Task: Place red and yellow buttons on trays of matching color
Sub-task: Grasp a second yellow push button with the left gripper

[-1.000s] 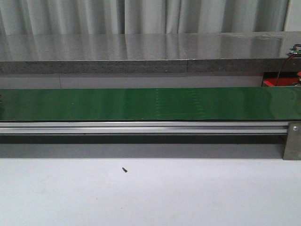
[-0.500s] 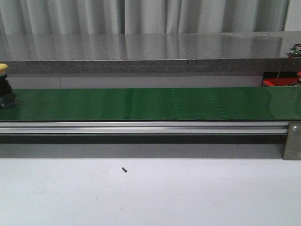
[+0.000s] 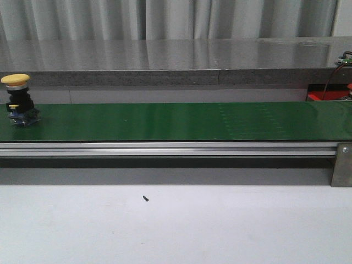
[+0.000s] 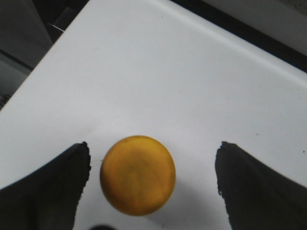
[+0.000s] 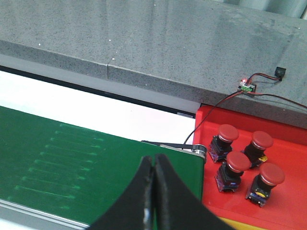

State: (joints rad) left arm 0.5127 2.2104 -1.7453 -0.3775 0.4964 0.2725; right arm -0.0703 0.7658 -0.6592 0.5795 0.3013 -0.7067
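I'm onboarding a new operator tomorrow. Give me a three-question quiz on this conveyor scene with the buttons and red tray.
1. True or false: the yellow button stands at the left end of the green belt.
2. How many red buttons sit in the red tray? A) two B) four C) six
3. Fill in: the right end effector has its fingers ____.

Key: 1 true; 2 B; 3 closed, while the left end effector is open around a yellow button cap.
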